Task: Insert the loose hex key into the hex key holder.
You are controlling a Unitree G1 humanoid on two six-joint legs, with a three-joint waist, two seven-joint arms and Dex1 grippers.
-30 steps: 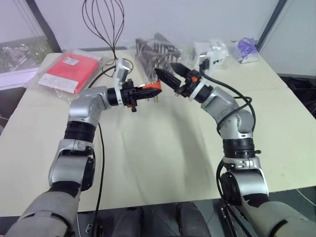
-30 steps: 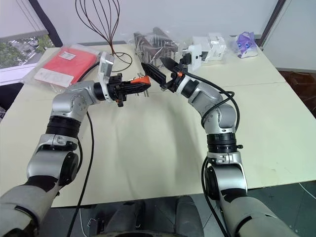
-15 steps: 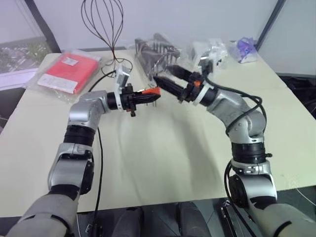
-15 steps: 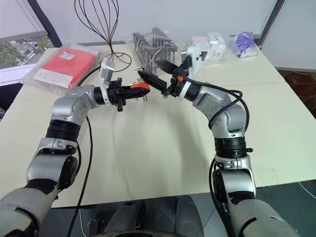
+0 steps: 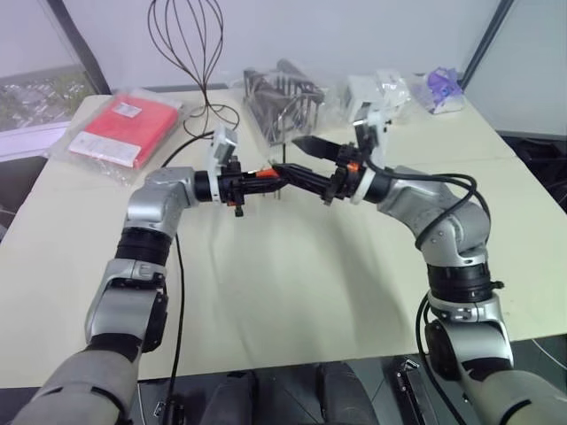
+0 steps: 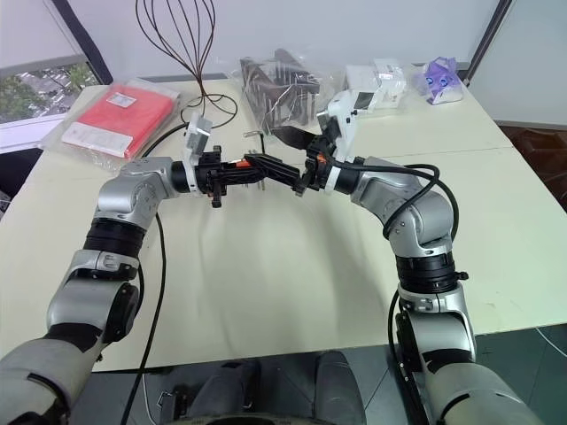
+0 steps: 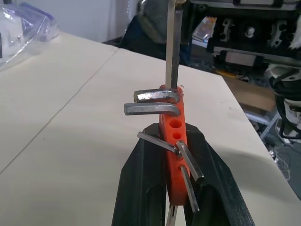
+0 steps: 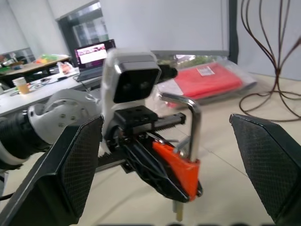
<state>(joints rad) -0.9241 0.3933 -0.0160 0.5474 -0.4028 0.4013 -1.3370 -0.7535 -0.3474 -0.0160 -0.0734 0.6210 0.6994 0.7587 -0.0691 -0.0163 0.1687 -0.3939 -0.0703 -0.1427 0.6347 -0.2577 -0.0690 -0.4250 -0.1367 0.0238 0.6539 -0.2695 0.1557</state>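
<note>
My left gripper is shut on the red-orange hex key holder, held above the table and pointing toward my right arm. Several short keys stick out of the block. The loose hex key, silver and L-shaped, stands upright through the holder's far end. Its long shaft rises from the block and its tip pokes out below. My right gripper faces the holder with its fingers spread wide and nothing between them. The holder sits just ahead of them, between the two fingers.
Along the table's far side lie a red packet in clear plastic, a wire loop stand with a black cable, a dark metal rack, white boxes and a purple bagged item.
My right gripper, open throughout, has dropped and swung round to point left at the holder, its elbow moving out to the right. The left gripper has stayed almost still.
</note>
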